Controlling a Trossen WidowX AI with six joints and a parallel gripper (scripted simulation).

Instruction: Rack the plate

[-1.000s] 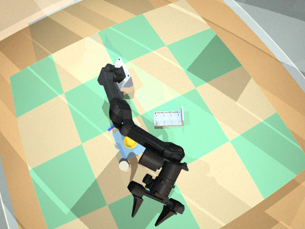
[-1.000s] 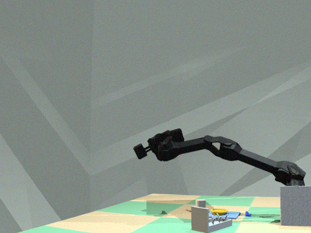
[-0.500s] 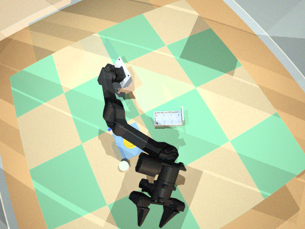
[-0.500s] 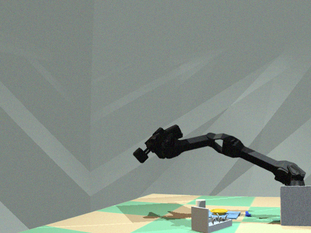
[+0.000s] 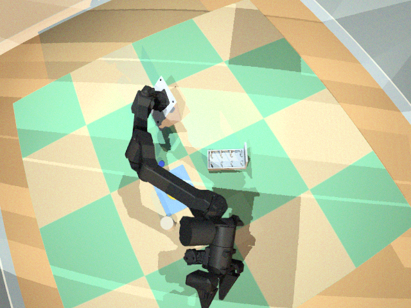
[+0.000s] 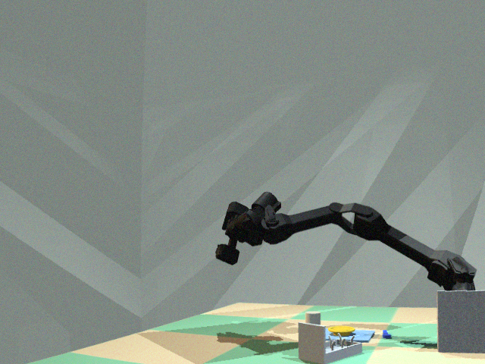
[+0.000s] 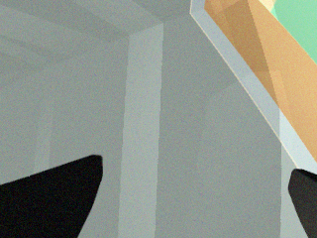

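The tool (image 5: 214,289) hung spread and empty at lower centre; the yellow plate (image 6: 341,329) lay on the blue mat (image 6: 362,334) behind the dish rack (image 6: 326,344).

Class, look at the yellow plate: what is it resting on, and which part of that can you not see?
The yellow plate lies flat on a light blue mat, beyond the dish rack. From above, the arm covers most of the plate and mat; the mat beneath the plate is hidden.
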